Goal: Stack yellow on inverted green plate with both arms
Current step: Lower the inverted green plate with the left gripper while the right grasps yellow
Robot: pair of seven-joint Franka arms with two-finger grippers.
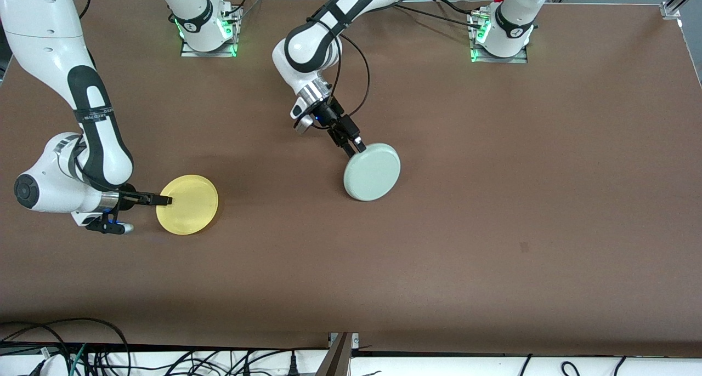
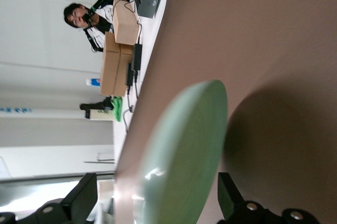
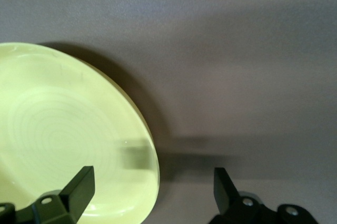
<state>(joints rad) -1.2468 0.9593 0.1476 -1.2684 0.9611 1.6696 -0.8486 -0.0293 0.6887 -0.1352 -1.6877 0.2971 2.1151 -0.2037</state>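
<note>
**Green plate coming down, yellow waiting**

Near mid-counter, the green plate [image 1: 372, 171] was coming down, still tilted. The left gripper [image 1: 351, 144] sat at its edge nearest the bases, jaws apart and straddling the rim without clamping it. Toward the right arm's end, the yellow plate [image 1: 187, 204] rested flat, well apart from the green. The right gripper [image 1: 164, 200] reached its rim, jaws apart. Inversion looked nearly done; next, the right gripper would need to pinch the yellow rim, lift, and carry it over the green.
</note>
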